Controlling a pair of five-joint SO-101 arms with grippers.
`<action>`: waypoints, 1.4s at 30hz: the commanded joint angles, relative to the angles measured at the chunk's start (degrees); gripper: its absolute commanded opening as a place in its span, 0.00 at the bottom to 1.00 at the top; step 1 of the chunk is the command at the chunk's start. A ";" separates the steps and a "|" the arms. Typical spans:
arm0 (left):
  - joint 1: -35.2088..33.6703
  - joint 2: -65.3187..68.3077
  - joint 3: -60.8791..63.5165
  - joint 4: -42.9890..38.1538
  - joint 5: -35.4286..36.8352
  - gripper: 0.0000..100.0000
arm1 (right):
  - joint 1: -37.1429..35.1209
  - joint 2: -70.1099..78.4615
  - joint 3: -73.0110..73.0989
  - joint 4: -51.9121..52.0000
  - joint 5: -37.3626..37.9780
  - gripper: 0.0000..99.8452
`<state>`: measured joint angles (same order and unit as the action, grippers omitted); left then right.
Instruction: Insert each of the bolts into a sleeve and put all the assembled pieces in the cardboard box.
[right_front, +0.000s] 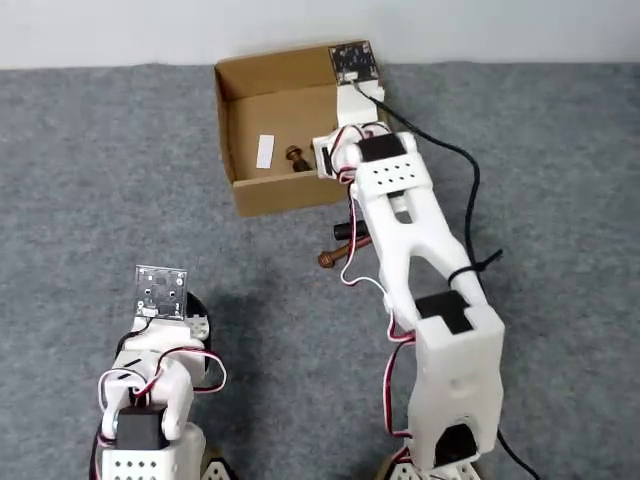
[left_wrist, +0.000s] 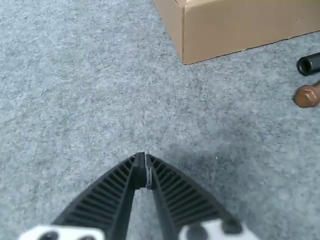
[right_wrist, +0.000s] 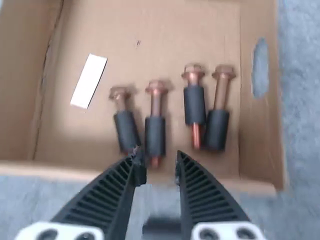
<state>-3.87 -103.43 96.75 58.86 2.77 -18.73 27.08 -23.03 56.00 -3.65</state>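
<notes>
Right end effector (right_wrist: 157, 161) hangs over the near wall of the cardboard box (right_wrist: 150, 30), jaws a little apart with nothing between them. Four assembled pieces (right_wrist: 155, 127) lie side by side on the box floor, near a white label (right_wrist: 89, 80).

Left end effector (left_wrist: 145, 172) is closed tip to tip and empty, low over the bench (left_wrist: 75, 100), well clear of the box so it won't crowd your other arm.

One loose bolt (left_wrist: 306, 95) and one black sleeve (left_wrist: 309, 64) lie just beside each other on the bench outside the box — likely your last pair, within reach of both arms.

Grey carpet-like surface (right_front: 120, 150); white wall (right_front: 100, 30) behind; white paper slip (right_wrist: 89, 81) flat on cardboard box (right_wrist: 165, 40) floor.
</notes>
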 joint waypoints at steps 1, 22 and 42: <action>-0.26 -0.26 -0.31 0.62 -0.53 0.01 | -0.75 -6.90 -2.99 6.81 0.44 0.09; -0.26 -0.26 -0.31 0.62 -0.53 0.01 | -0.84 -9.54 -2.73 32.31 16.35 0.09; -2.29 -0.26 -0.31 0.62 -0.53 0.01 | -1.98 4.18 -3.08 25.01 45.80 0.10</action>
<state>-5.80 -103.43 96.75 58.86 2.77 -20.84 31.82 -23.12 82.64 40.22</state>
